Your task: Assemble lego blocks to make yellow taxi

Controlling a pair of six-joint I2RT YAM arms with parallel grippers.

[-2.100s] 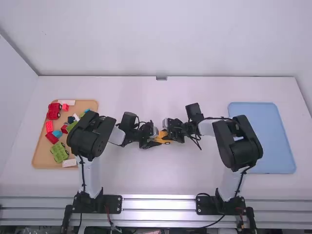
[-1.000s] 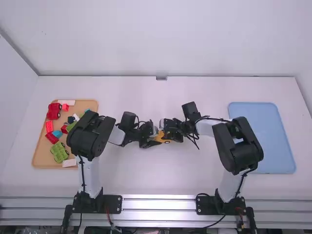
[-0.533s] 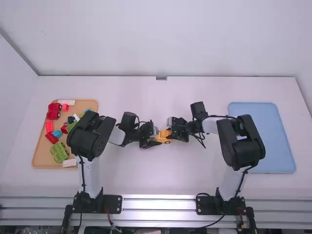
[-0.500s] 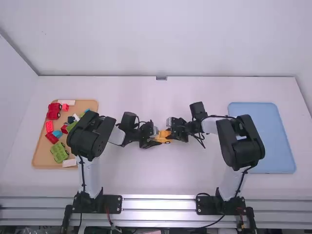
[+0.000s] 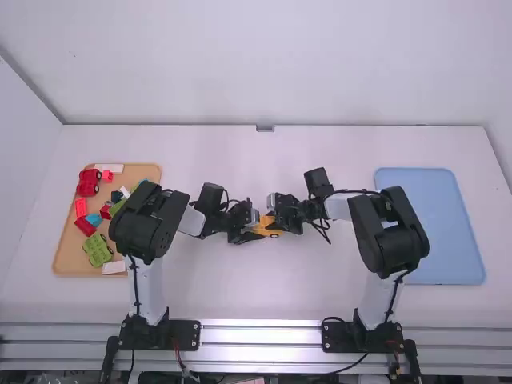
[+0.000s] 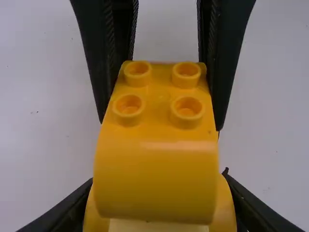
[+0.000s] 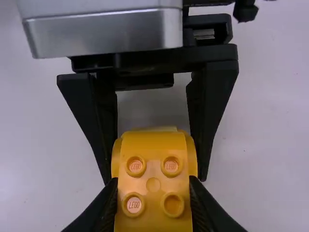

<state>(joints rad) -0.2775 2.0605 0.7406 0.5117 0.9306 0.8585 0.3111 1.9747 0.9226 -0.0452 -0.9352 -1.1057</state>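
Note:
In the high view, my left gripper and right gripper meet mid-table at the small yellow car. The left wrist view has a yellow studded block with a rounded end on top of a wider yellow base; my left gripper is shut on that base, one finger along each side. The right wrist view shows my right gripper shut on the studded block, with the left gripper's black fingers flanking the car from the opposite side.
An orange-brown tray at the left holds red, green, blue and white blocks, a red vehicle and a green wheeled base. At the right lies a flat blue tray.
My right gripper first shifted away to the right, exposing more yellow, and has since come back left over the car. The left arm has stayed nearly still.

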